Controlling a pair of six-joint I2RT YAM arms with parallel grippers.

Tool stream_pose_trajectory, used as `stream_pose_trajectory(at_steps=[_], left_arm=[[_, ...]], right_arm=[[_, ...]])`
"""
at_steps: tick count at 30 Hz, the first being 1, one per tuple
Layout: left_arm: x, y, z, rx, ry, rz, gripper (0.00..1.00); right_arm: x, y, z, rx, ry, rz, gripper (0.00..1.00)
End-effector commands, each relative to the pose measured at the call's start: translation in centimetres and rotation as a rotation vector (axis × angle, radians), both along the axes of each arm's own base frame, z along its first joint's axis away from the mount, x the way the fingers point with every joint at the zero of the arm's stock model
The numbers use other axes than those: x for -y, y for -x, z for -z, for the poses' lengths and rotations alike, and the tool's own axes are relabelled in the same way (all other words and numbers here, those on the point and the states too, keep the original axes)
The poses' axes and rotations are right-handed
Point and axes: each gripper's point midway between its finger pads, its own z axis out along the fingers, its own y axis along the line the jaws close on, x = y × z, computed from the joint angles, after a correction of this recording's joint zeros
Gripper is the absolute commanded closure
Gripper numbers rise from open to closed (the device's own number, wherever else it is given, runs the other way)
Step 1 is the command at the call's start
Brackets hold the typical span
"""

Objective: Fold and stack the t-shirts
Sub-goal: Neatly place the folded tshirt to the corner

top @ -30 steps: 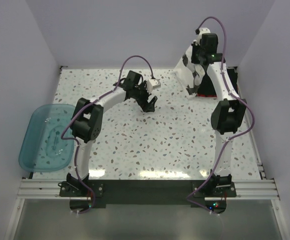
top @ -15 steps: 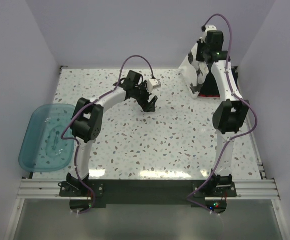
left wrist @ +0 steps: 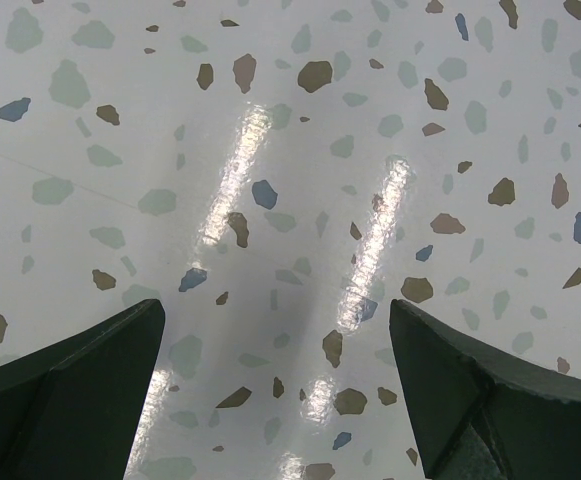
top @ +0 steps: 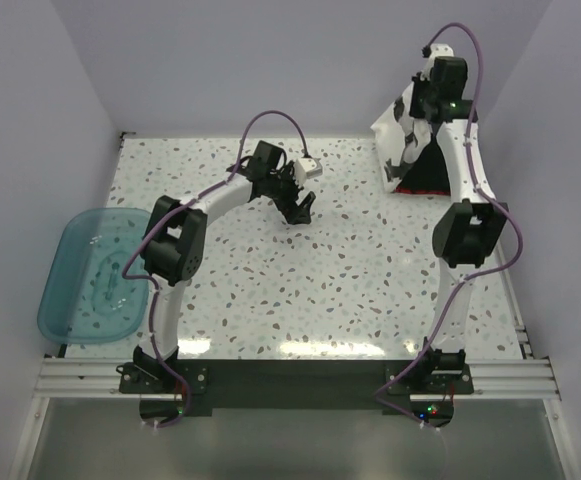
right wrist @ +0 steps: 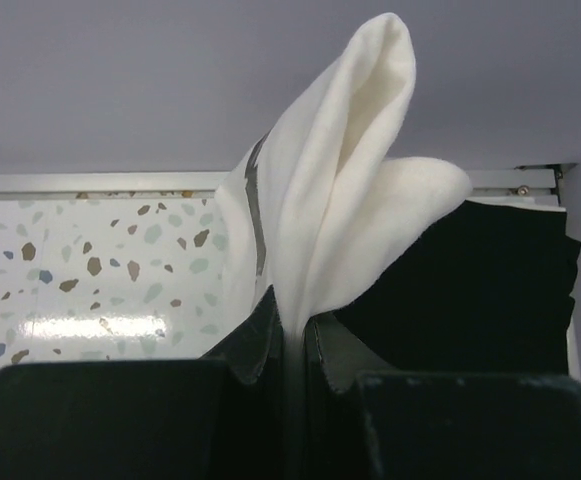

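Observation:
My right gripper [top: 418,112] is shut on the white t-shirt [top: 395,140] and holds it up above the back right corner, the cloth hanging down to the pile. In the right wrist view the white t-shirt [right wrist: 340,190] is pinched between the fingers [right wrist: 260,340]. A black t-shirt [top: 432,172] lies under it, also in the right wrist view [right wrist: 480,290], with a red edge [top: 406,189] at its front. My left gripper [top: 300,208] is open and empty over the bare table at mid-back; its view shows only speckled tabletop between the fingertips [left wrist: 80,370].
A translucent blue plastic tub [top: 90,275] sits at the left edge of the table. The speckled tabletop [top: 330,280] lies between the arms. Walls close in behind and on the right of the shirt pile.
My right gripper has risen and moved right and back, lifting the white t-shirt higher off the black pile. The left arm has not moved.

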Motion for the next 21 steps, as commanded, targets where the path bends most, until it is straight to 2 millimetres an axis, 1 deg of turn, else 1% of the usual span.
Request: stream_pose_trajectory(at_steps=[1, 2, 3, 4, 5, 7, 8, 9, 14, 18, 19, 20, 21], left_arm=[[-0.1, -0.4, -0.8, 0.027, 0.024, 0.021, 0.00], [-0.1, -0.4, -0.8, 0.028, 0.025, 0.022, 0.00], [-0.1, -0.3, -0.8, 0.023, 0.026, 0.022, 0.00], [-0.1, -0.3, -0.9, 0.025, 0.026, 0.022, 0.00], [-0.1, -0.3, -0.9, 0.024, 0.025, 0.023, 0.00], [-0.2, -0.2, -1.1, 0.025, 0.024, 0.024, 0.00], [-0.2, -0.2, -1.0, 0.025, 0.021, 0.025, 0.00], [-0.2, -0.2, -1.1, 0.023, 0.019, 0.025, 0.00], [-0.3, 0.2, -1.3, 0.016, 0.021, 0.032, 0.00], [-0.3, 0.2, -1.3, 0.016, 0.019, 0.032, 0.00], [-0.3, 0.2, -1.4, 0.015, 0.020, 0.033, 0.00], [-0.3, 0.2, -1.3, 0.014, 0.018, 0.032, 0.00], [-0.3, 0.2, -1.4, 0.015, 0.019, 0.031, 0.00]], right_arm=[[0.3, 0.2, -6.9, 0.162, 0.048, -0.038, 1.00], [1.9, 0.3, -6.9, 0.164, 0.060, -0.021, 1.00], [2.6, 0.2, -6.4, 0.160, 0.085, -0.025, 1.00], [3.1, 0.2, -5.0, 0.138, 0.094, -0.022, 1.00], [4.0, 0.0, -4.7, 0.139, 0.107, -0.013, 1.00], [4.8, -0.4, -3.1, 0.111, 0.125, -0.038, 1.00], [5.0, -0.5, -2.9, 0.112, 0.128, -0.048, 1.00], [6.2, -0.8, -2.0, 0.098, 0.153, -0.046, 1.00], [8.8, -1.8, -0.9, 0.106, 0.234, -0.058, 1.00], [9.9, -2.5, -0.6, 0.120, 0.294, -0.065, 1.00], [10.1, -2.6, 0.0, 0.114, 0.306, -0.066, 1.00], [10.5, -2.8, -0.2, 0.125, 0.329, -0.069, 1.00], [10.5, -2.9, 0.2, 0.121, 0.339, -0.074, 1.00]])
